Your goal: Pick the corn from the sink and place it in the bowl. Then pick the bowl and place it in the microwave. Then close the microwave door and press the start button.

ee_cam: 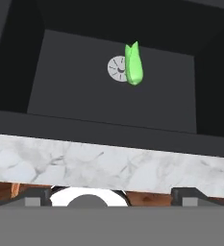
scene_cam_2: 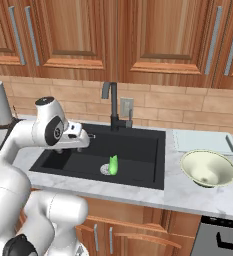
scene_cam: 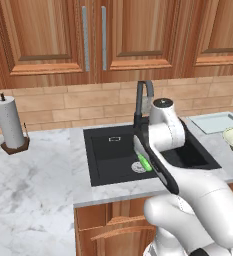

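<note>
Now gripper (ee_cam: 111, 194) jaws wide apart, nothing held; corn (ee_cam: 133, 64) by sink (ee_cam: 60, 86) drain.

White marble counter (scene_cam_2: 188, 197) around black sink (scene_cam_2: 133, 145), pale bowl (scene_cam_2: 208, 169) beside flat tray (scene_cam_2: 203, 141), paper-towel roll (scene_cam: 9, 122) far left

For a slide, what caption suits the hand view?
Green corn lying beside the drain in the black sink.

- There are no words, numbers, labels or signs to read in any of the pictures.
</note>
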Controlling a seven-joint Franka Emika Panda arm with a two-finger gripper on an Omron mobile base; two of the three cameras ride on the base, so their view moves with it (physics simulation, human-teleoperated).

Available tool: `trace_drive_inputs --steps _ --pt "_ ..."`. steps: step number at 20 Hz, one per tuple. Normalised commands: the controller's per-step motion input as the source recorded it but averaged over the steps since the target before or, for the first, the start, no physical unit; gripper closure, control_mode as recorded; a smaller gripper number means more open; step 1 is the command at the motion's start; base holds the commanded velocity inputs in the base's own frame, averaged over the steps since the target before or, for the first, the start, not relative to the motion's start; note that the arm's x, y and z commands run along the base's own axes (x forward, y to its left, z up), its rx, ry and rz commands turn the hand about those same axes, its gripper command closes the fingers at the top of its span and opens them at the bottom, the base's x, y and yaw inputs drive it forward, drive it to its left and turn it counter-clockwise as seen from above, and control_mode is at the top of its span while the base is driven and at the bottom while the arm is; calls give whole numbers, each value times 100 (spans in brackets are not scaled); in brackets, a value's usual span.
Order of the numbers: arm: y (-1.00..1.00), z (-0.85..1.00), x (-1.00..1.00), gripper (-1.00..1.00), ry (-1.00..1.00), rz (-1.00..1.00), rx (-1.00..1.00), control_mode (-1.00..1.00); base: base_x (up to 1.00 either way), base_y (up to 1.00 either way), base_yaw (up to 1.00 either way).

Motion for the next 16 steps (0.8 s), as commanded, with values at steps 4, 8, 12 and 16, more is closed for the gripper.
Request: trace_drive_inputs --steps 4,8,12,16 --pt "-43 -41 26 -100 0 7 2 -100 0 0 0" --pt "-59 -27 27 -100 0 4 5 -100 0 0 0" --pt "-60 -27 26 -100 0 0 7 -100 0 0 0" --pt "-28 -33 29 -100 0 0 7 -100 0 0 0"
